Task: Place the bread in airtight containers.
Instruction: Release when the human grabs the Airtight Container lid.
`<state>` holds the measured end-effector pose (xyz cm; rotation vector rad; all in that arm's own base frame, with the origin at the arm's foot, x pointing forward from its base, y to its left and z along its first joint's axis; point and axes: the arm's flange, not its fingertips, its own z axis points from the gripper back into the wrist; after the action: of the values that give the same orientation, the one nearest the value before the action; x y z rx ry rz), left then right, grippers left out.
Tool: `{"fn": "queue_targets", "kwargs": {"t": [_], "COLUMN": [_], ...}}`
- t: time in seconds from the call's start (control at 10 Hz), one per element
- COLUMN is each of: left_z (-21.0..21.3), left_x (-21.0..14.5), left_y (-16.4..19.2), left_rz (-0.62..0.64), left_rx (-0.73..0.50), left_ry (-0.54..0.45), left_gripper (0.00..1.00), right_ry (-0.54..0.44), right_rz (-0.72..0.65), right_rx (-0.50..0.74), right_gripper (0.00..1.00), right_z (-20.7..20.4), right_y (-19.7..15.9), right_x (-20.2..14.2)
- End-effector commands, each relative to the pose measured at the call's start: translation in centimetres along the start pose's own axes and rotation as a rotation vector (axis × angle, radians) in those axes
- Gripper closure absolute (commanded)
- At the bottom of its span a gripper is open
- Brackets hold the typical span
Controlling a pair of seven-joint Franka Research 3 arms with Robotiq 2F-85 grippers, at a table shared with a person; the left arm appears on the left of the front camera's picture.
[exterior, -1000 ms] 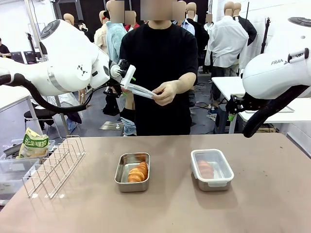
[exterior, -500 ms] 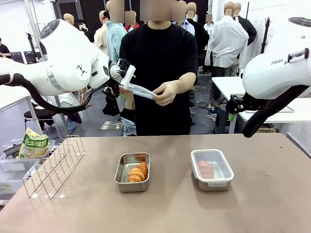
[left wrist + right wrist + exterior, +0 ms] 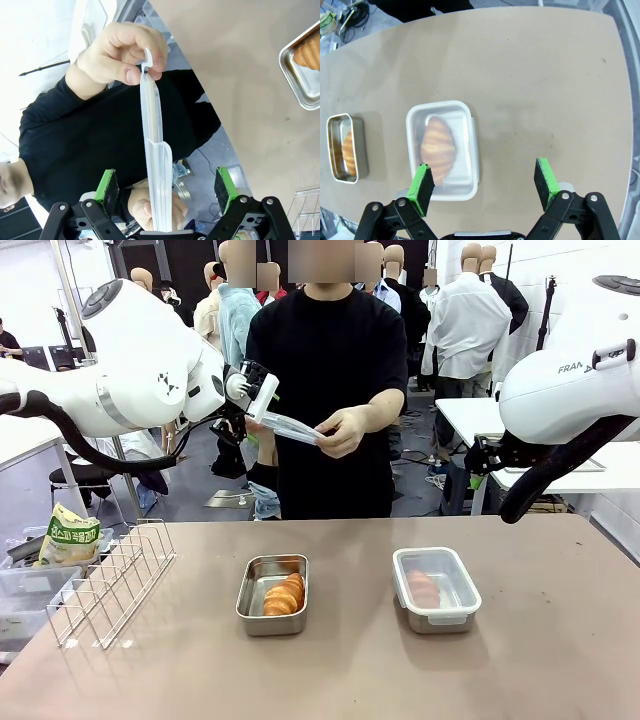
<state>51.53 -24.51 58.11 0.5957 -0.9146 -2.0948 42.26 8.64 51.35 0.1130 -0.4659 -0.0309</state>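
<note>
A translucent lid (image 3: 156,150) stands edge-on between the pads of my open left gripper (image 3: 165,187), and neither pad touches it. A person's hand (image 3: 117,55) pinches its far clip. In the front view the left gripper (image 3: 262,398) is raised above the table's far left edge, at the lid (image 3: 292,427). On the table an uncovered steel container (image 3: 273,593) holds one golden roll of bread (image 3: 284,594). To its right a lidded container (image 3: 436,588) holds another roll (image 3: 424,588). My open right gripper (image 3: 484,185) hangs high over the lidded container (image 3: 443,150).
A wire rack (image 3: 115,580) lies at the table's left side, with a snack bag (image 3: 68,537) and a plastic bin (image 3: 20,590) beyond it. The person (image 3: 325,390) stands at the far edge. Bare tabletop (image 3: 330,670) lies in front of both containers.
</note>
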Motion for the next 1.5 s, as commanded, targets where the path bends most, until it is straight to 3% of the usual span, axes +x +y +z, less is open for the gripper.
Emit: {"fn": "queue_targets", "kwargs": {"t": [0.0, 1.4], "left_z": [0.05, 0.05], "left_x": [-0.05, -0.05], "left_y": [0.05, 0.05], "left_rz": [-0.001, -0.001], "left_rx": [0.006, 0.006], "left_ry": [0.004, 0.004], "left_gripper": [0.0, 0.0], "right_ry": [0.003, 0.003], "right_rz": [-0.001, -0.001], "right_rx": [0.002, 0.002], "right_gripper": [0.0, 0.0], "right_z": [-0.05, -0.05], "right_y": [-0.1, -0.1], "right_x": [-0.01, -0.01]}}
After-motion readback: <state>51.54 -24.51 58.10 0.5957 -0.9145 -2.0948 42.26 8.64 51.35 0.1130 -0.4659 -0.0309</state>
